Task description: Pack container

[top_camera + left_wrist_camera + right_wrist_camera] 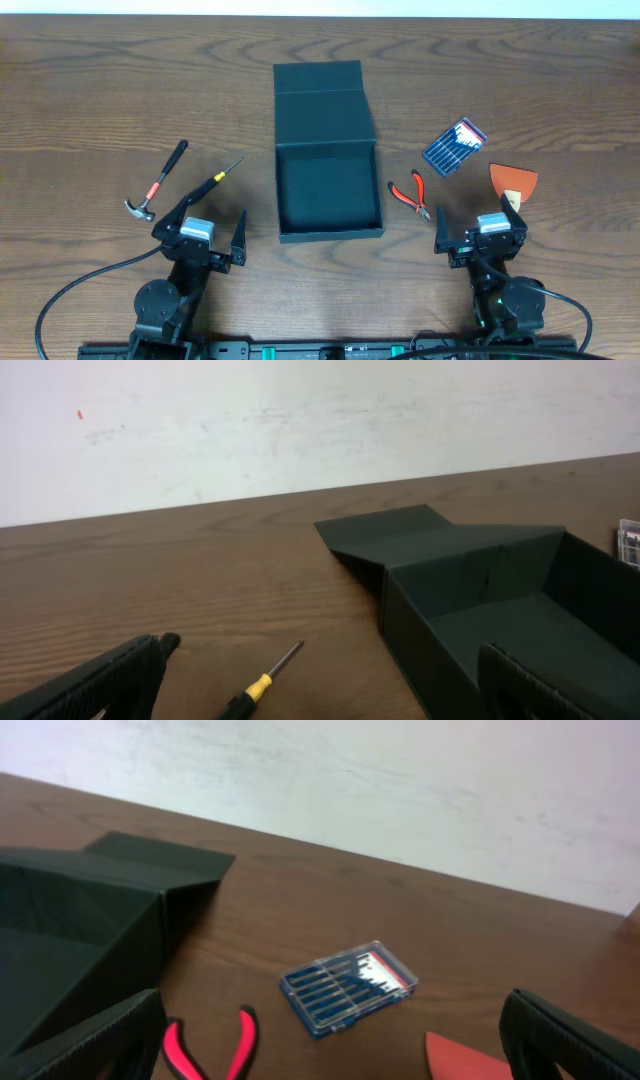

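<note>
Left gripper (202, 222), right gripper (478, 216) spread wide, empty; pliers (240, 1035), orange scraper (462, 1058) cut off by right-wrist frame edge.

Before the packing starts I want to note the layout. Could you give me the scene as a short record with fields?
container: open, empty, lid folded back
left of container: hammer, black-and-yellow screwdriver
right of container: red-handled pliers, clear case of blue precision screwdrivers, orange flat tool
left gripper: open, holds nothing
right gripper: open, holds nothing
</note>
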Action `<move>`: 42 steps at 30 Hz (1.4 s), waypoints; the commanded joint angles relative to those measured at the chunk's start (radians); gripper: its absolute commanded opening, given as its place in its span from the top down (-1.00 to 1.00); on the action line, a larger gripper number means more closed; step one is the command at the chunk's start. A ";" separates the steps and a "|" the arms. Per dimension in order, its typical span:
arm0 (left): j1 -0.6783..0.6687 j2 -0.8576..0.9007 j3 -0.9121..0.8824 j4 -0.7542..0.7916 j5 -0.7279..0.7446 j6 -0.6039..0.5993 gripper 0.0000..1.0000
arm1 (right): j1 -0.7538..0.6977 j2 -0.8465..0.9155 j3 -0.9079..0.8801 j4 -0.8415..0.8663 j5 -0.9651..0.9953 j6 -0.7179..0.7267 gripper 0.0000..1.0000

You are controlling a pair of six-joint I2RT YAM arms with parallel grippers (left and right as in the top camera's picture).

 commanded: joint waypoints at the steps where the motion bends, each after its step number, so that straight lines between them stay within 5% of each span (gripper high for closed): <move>1: -0.001 -0.006 -0.013 -0.038 0.011 -0.013 -0.97 | -0.007 -0.004 -0.006 0.004 0.000 0.080 -0.98; 5: 0.000 -0.001 -0.014 -0.039 0.009 -0.065 -0.97 | -0.009 0.000 -0.004 0.021 -0.042 0.197 -0.98; 12: 0.000 0.062 0.036 -0.096 -0.031 -0.480 -0.97 | -0.010 0.063 0.171 -0.114 -0.057 0.308 -0.98; 29: 0.001 0.621 0.713 -0.625 0.044 -0.426 -0.97 | -0.082 1.002 1.475 -1.378 -0.081 0.255 -0.99; 35: 0.003 0.777 0.785 -0.730 0.045 -0.423 -0.97 | -0.164 1.167 1.604 -1.484 0.147 0.408 -0.98; 42: 0.003 0.805 0.785 -0.734 0.043 -0.377 -0.97 | -0.345 1.380 1.577 -1.466 0.092 0.233 -0.99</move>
